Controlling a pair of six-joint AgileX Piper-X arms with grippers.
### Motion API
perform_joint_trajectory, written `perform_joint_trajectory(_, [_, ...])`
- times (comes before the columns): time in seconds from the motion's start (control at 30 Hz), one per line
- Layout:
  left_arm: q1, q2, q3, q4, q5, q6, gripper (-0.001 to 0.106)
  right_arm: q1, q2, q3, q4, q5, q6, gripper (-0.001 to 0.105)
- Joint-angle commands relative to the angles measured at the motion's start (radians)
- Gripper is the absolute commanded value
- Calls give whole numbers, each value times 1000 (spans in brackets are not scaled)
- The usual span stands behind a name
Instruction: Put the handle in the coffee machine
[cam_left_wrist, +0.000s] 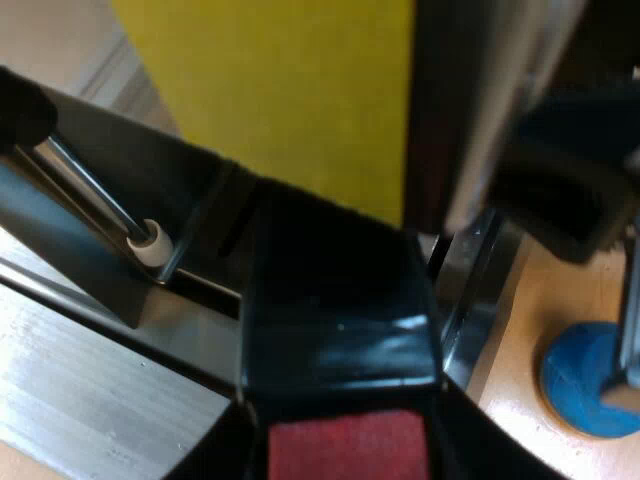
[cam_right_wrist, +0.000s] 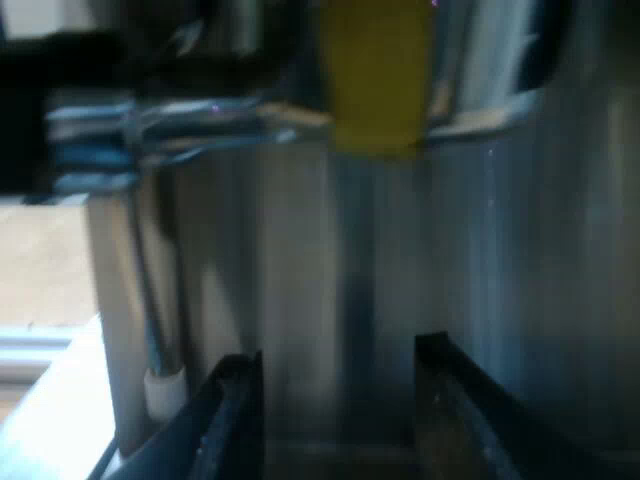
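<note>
The metal holder's dark handle (cam_left_wrist: 340, 320) runs from my left gripper (cam_left_wrist: 345, 460) toward the espresso machine's front, its red end (cam_left_wrist: 340, 445) nearest the camera. My left gripper's fingers (cam_left_wrist: 215, 455) sit on either side of the red end, shut on the handle. The holder's metal head is hidden behind the handle. My right gripper (cam_right_wrist: 340, 415) faces the machine's steel front wall (cam_right_wrist: 520, 280). It is open, with nothing between its black fingers (cam_right_wrist: 235, 420).
A yellow panel (cam_left_wrist: 290, 90) (cam_right_wrist: 375, 70) sits on the machine above the handle. The steam wand with a white tip (cam_left_wrist: 150, 242) (cam_right_wrist: 165, 385) hangs over the steel drip tray (cam_left_wrist: 90, 380). A blue tamper (cam_left_wrist: 585, 380) stands on the wooden table beside the machine.
</note>
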Motion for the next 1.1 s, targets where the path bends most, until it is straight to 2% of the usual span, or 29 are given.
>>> perform_joint_trajectory(0.03, [-4, -18, -39, -56, 112, -18, 1, -31, 1, -8, -55, -2, 8, 38])
perform_joint_trajectory(0.17, [-4, -18, -39, -56, 112, -18, 1, -50, 1, -8, -57, -25, 8, 38])
perform_joint_trajectory(0.3, [-4, -18, -39, -56, 112, -18, 1, -69, 1, -8, -72, -100, 8, 38])
perform_joint_trajectory(0.53, [-1, -18, -39, -48, 112, -18, 1, -84, 1, -10, -105, -137, 4, 38])
perform_joint_trajectory(0.57, [-1, -18, -39, -48, 112, -18, 1, -84, 1, -10, -108, -144, -1, 38])
perform_joint_trajectory(0.63, [-1, -18, -39, -48, 112, -18, 1, -84, 1, -10, -133, -159, -60, 38])
perform_joint_trajectory(0.73, [-1, -18, -39, -48, 112, -18, 1, -86, 1, -10, -175, -180, -111, 38])
perform_joint_trajectory(1.03, [-1, -18, -39, -48, 112, -18, 1, -91, 1, -10, -212, -187, -114, 38])
perform_joint_trajectory(1.1, [-1, -18, -39, -48, 112, -18, 1, -93, 1, -10, -272, -187, -114, 37])
